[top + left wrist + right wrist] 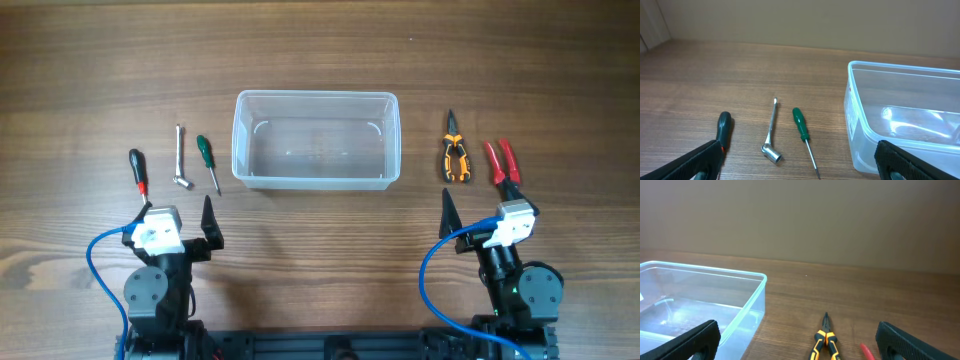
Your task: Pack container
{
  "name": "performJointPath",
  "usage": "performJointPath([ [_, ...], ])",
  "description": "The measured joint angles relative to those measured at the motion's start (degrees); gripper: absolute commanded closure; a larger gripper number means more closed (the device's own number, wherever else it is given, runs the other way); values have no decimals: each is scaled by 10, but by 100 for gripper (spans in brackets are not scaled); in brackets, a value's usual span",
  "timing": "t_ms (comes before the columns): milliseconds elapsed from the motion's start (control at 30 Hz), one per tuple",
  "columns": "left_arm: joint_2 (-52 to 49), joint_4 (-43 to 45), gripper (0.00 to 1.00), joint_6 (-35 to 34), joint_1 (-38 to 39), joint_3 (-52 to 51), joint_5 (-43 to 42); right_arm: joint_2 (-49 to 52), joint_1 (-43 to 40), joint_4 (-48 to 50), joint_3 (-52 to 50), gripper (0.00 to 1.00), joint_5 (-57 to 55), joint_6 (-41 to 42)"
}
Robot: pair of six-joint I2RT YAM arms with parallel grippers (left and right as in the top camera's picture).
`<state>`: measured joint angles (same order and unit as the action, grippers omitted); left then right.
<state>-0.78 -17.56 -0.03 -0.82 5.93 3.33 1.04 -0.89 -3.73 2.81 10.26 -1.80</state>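
Note:
The clear plastic container (316, 138) stands empty at the table's middle; it also shows in the left wrist view (905, 120) and the right wrist view (700, 305). Left of it lie a green-handled screwdriver (208, 162), a metal socket wrench (180, 158) and a black-and-red screwdriver (137, 170). Right of it lie orange-and-black needle-nose pliers (456, 158) and red-handled pliers (502, 162). My left gripper (176, 212) is open and empty, near the table's front, just in front of the left tools. My right gripper (484, 205) is open and empty, just in front of the pliers.
The tools show in the wrist views: green screwdriver (803, 131), socket wrench (771, 134), black-and-red screwdriver (723, 129), orange pliers (826, 339), red pliers handle (867, 351). Blue cables loop by both arm bases at the front edge.

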Motion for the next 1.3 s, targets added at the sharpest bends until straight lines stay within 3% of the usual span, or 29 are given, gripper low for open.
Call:
performJointPath([
  [1300,0,0,0,0,0,0,0,0,0,0,0,0,0,28],
])
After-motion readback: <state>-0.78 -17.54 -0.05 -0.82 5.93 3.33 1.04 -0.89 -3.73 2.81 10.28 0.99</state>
